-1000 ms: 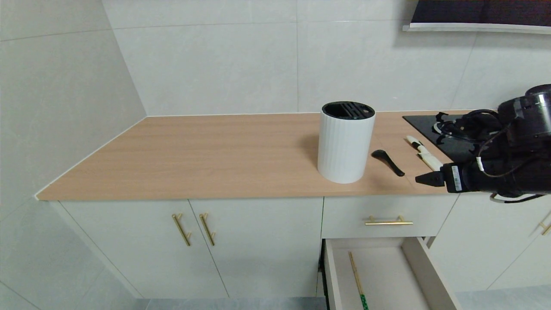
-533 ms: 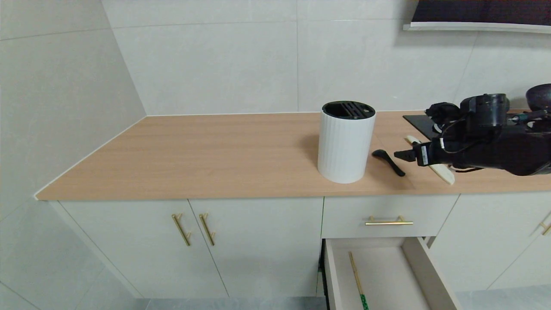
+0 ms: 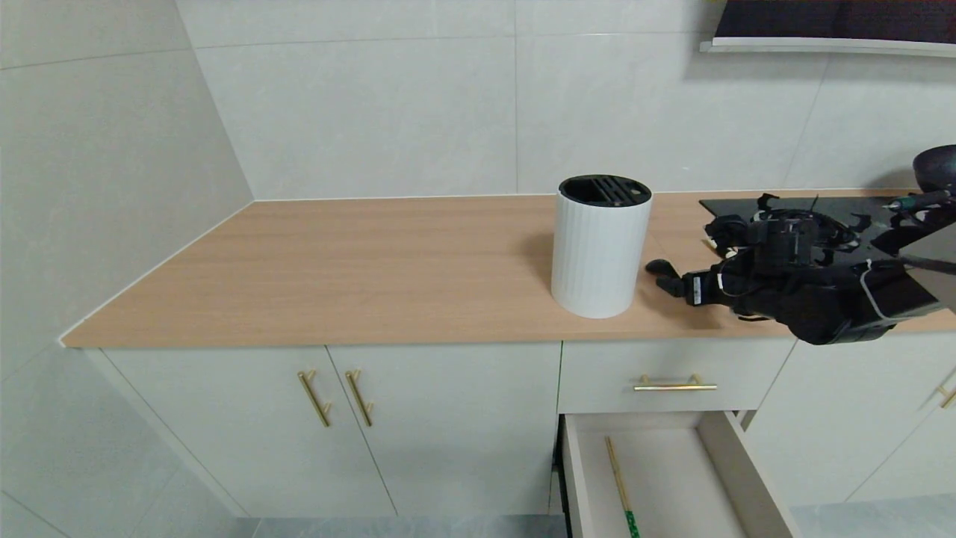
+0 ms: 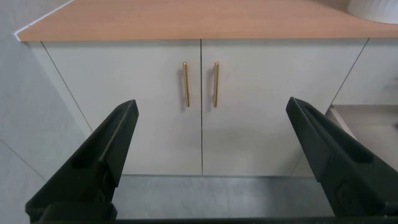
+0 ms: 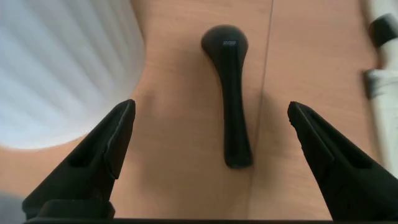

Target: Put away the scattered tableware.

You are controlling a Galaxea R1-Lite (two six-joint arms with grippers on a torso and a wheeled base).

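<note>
A black spoon (image 5: pixel 229 93) lies flat on the wooden countertop (image 3: pixel 373 269), just right of a white ribbed holder (image 3: pixel 600 254) with a black slotted top. My right gripper (image 5: pixel 211 104) is open and hovers low over the spoon, one finger on each side of its handle. In the head view the right gripper (image 3: pixel 672 284) covers the spoon's handle, and the bowl shows just left of it. A white-handled utensil (image 5: pixel 380 62) lies beyond the spoon, away from the holder. My left gripper (image 4: pixel 208 106) is open and empty, facing the cabinet doors.
An open drawer (image 3: pixel 717 456) below the counter holds chopsticks (image 3: pixel 620 482). A black cooktop (image 3: pixel 747 213) is at the counter's right end, with a dark pan (image 3: pixel 933 168) at the edge. Cabinet doors with gold handles (image 4: pixel 199 84) are below the counter. The holder (image 5: pixel 62 68) stands close to the right gripper.
My right arm has swung left and lowered over the counter, from its front edge to above the black spoon. It now hides the white-handled utensil in the head view.
</note>
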